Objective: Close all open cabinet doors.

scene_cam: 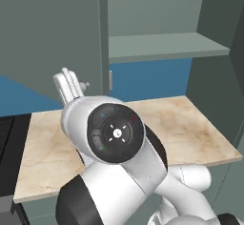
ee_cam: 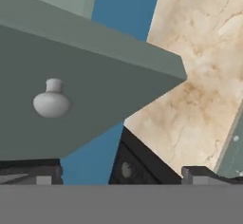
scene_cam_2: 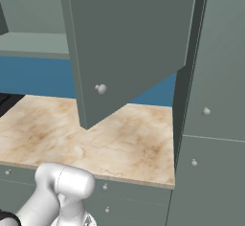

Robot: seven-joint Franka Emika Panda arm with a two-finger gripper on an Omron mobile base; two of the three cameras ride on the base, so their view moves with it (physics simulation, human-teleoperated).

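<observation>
Two cabinet doors stand open over the counter. The left door [scene_cam: 47,38] swings out toward me, its silver knob [scene_cam: 86,84] near the lower corner. My gripper [scene_cam: 74,83] hovers just beside that knob, open, with nothing between its fingers. In the hand view the same door [ee_cam: 71,76] fills the upper left with its knob [ee_cam: 51,99] above my left fingertip [ee_cam: 31,173], and my gripper [ee_cam: 118,175] is spread wide and touches nothing. The right door [scene_cam_2: 129,43] also juts out, its knob [scene_cam_2: 100,89] low on the free edge. It shows as a dark panel [scene_cam: 219,62] in the left base view.
The open cabinet's shelf [scene_cam: 167,47] sits between the doors, above a blue backsplash [scene_cam: 147,78]. Below lies the marble counter [scene_cam: 190,128]. A black appliance [scene_cam: 9,148] borders the counter's left end. A tall cabinet [scene_cam_2: 215,100] with small knobs walls in the right side.
</observation>
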